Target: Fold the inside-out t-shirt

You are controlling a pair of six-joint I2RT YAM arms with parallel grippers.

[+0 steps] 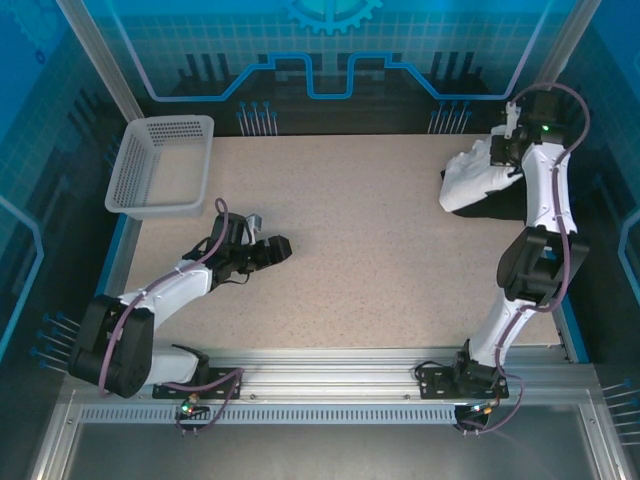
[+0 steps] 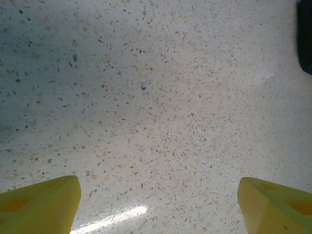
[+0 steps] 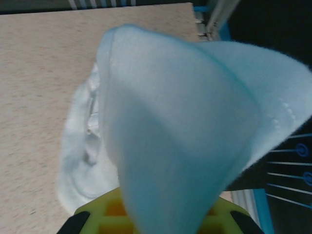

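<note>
Right gripper (image 1: 504, 150): jaws pressed together on a pinch of the inside-out t-shirt (image 1: 472, 182). The fingertips themselves are buried in cloth in the wrist view, where white fabric (image 3: 180, 141) drapes up and over the yellow finger bodies. The rest of the shirt hangs just below and to the left of this gripper as a folded white packet. Its lower edge lies on a black garment (image 1: 497, 212), which sits beneath the gripper at the table's (image 1: 380, 260) edge. Left gripper (image 1: 272, 250): jaws spread wide, holding nothing. Both yellow fingers (image 2: 41, 204) frame bare speckled tabletop directly under them, and the shirt lies well apart from this gripper, far off to its right. A white mesh basket (image 1: 160, 165) stands off to the far left side of the left gripper, not involved. Progress, judged: nearly done. The shirt is already folded into a compact packet, held at one edge. Left to do: lay it down on the black garment, release it and straighten it there. Risk: the single pinch may drag the black garment along.
</note>
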